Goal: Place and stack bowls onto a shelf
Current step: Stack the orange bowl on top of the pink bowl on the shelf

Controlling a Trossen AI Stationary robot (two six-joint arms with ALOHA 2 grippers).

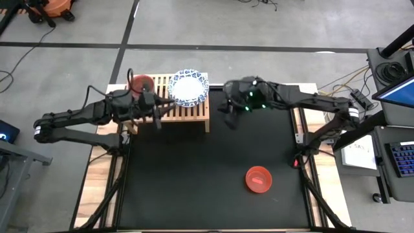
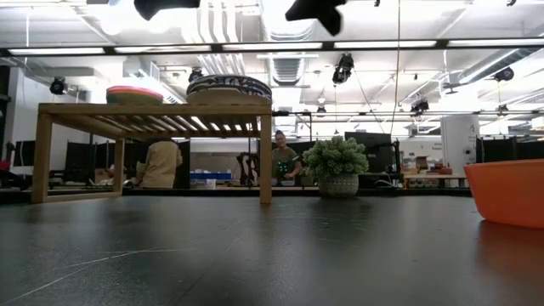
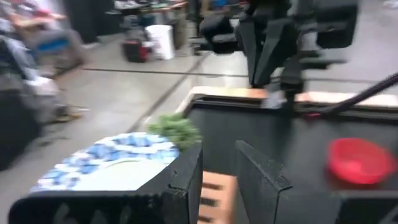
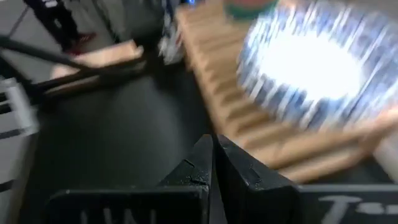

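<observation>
The light-wood shelf (image 1: 173, 110) stands at the mat's far left. On its slatted top sit a stack of white bowls with blue rims (image 1: 188, 88) and a stack of small bowls with a red one on top (image 1: 140, 84). Both stacks show in the low view (image 2: 229, 87) (image 2: 134, 94). One more red bowl (image 1: 259, 178) rests on its base on the mat at the near right. My left gripper (image 3: 217, 149) is open and empty above the shelf's near edge (image 1: 157, 115). My right gripper (image 4: 213, 142) is shut and empty, in the air just right of the shelf (image 1: 229, 115).
A small potted plant (image 2: 337, 167) stands on the mat behind and right of the shelf, under my right arm. The black mat (image 1: 194, 188) lies bare between the shelf and the red bowl. People and desks show in the room beyond the table.
</observation>
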